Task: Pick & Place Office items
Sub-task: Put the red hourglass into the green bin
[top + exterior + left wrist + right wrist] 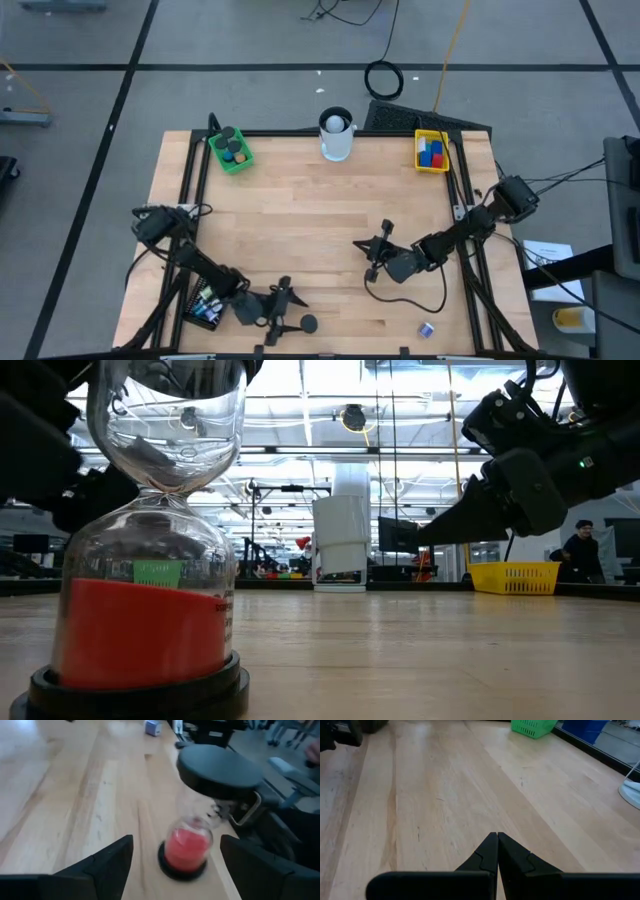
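You see one sand timer, one white cup, one green tray, one yellow tray and one small white-and-blue piece.

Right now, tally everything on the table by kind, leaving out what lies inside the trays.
Green tray: 1
Yellow tray: 1
Black tray: 1
White cup: 1
Hourglass: 1
Small white-and-blue piece: 1
Total: 6

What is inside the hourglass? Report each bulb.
The hourglass holds red sand, heaped aslant in its lower bulb. The upper bulb looks empty, showing only reflections. The black base covers the very bottom of the sand.
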You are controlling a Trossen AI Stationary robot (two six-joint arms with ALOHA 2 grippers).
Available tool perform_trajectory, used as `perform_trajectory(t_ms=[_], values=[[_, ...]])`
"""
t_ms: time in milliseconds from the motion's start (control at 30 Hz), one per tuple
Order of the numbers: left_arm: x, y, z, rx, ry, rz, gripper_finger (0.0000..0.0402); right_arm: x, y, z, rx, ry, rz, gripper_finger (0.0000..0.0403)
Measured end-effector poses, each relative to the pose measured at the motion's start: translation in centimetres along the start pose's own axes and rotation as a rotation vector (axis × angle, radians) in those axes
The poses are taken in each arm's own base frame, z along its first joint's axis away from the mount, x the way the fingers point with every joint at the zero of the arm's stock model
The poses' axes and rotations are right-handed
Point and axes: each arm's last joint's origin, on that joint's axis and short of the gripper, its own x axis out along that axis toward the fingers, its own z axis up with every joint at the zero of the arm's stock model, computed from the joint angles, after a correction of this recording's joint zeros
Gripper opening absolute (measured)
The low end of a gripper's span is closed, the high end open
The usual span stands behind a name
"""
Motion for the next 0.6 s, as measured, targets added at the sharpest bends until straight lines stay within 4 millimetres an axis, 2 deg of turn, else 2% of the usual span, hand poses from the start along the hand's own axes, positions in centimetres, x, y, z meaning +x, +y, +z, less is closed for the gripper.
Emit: perform_trajectory(t_ms=[367,600], values=[[0.6,-0.5,1.4,0.023,-0.111,-0.060,0.0310,0.0,0.0,0.0,-0.001,0.000,0.001,0.0000],[2.4,0.8,0.3,0.010,-0.117,-0.129,0.0310,0.0,0.0,0.0,-0.005,0.000,0.002,0.0000]])
